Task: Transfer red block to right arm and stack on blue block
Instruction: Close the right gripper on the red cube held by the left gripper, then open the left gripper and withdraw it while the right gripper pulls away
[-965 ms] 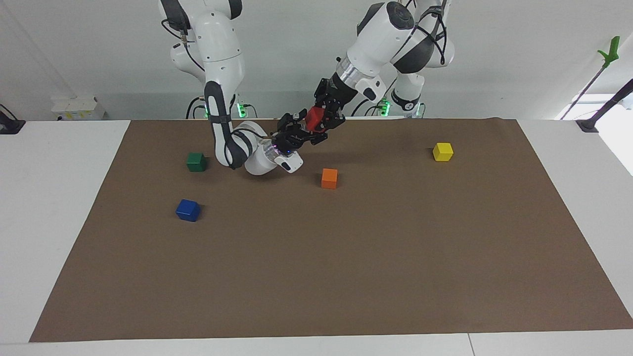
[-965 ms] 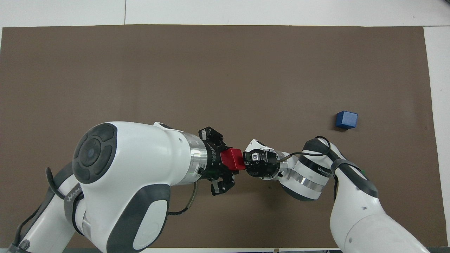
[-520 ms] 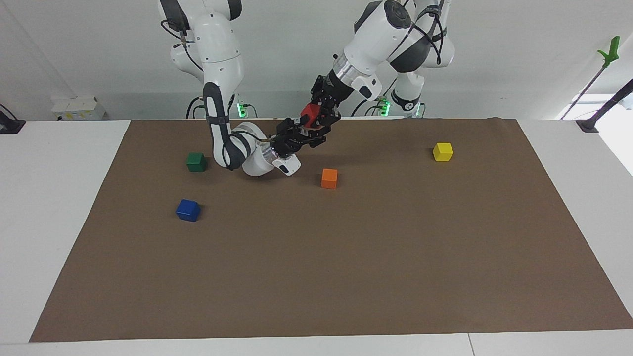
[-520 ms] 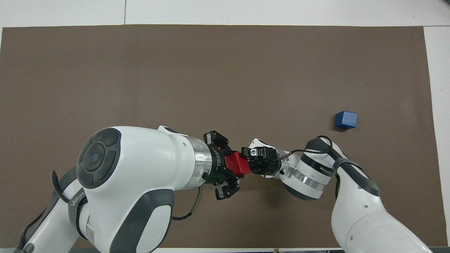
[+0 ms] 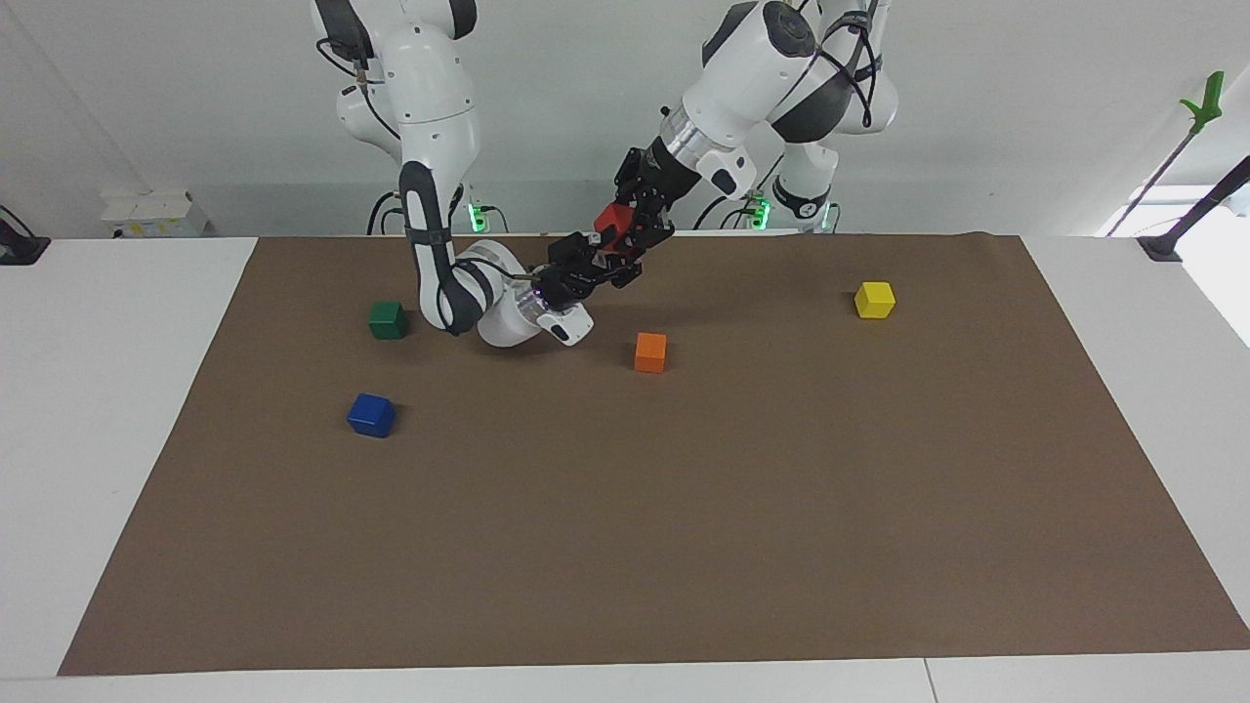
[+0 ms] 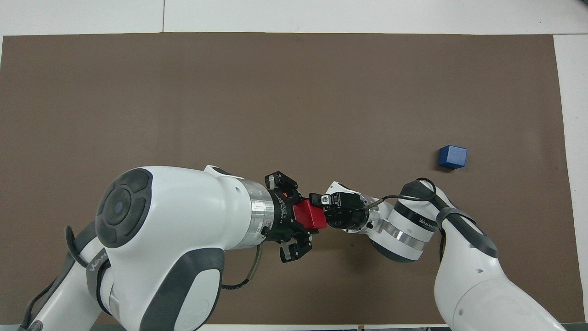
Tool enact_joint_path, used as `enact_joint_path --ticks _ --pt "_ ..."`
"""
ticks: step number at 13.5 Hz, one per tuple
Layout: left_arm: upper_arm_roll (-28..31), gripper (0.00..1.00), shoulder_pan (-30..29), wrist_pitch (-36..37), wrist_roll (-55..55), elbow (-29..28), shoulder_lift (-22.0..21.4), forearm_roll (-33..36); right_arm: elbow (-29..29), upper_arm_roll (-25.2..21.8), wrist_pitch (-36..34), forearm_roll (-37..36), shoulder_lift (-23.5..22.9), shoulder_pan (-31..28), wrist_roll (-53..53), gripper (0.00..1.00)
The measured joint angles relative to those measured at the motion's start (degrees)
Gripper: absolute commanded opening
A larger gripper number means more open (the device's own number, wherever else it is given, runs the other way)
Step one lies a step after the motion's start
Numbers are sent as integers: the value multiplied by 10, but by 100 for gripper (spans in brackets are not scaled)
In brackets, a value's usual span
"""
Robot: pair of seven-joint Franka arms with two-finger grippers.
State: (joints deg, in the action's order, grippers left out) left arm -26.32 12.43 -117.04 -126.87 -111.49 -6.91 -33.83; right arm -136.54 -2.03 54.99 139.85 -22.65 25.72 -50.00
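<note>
My left gripper (image 5: 626,230) is shut on the red block (image 5: 612,219) and holds it up in the air over the mat's edge nearest the robots. In the overhead view the red block (image 6: 309,215) sits at the tip of the left gripper (image 6: 307,220). My right gripper (image 5: 596,258), with a small blue light at its wrist, is right up against the red block from below and shows beside it in the overhead view (image 6: 327,208). Whether it grips the block I cannot tell. The blue block (image 5: 371,415) lies on the mat toward the right arm's end and also shows in the overhead view (image 6: 452,156).
A brown mat (image 5: 684,537) covers the table. A dark green cube (image 5: 388,319) lies beside the right arm's elbow. An orange cube (image 5: 650,351) lies below the two grippers, farther from the robots. A yellow cube (image 5: 874,299) lies toward the left arm's end.
Both grippers have stayed at the same height, with the red block still in the left gripper. The right gripper has closed in on the block. The cubes on the mat have not moved.
</note>
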Motion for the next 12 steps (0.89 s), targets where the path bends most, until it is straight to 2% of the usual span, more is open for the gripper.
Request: enact_joint_path --ticks 1,2,3,12 --pt "0 0 0 0 0 0 0 0 0 0 1 0 1 0 0 0" --pt "0 27 0 0 0 0 -1 -1 0 0 2 0 2 0 1 0" --pt "1 99 0 0 0 0 -1 -1 -1 0 4 0 3 0 1 0" --pt "9 100 -1 18 5 0 -33 -2 -1 1 43 -4 33 1 18 0"
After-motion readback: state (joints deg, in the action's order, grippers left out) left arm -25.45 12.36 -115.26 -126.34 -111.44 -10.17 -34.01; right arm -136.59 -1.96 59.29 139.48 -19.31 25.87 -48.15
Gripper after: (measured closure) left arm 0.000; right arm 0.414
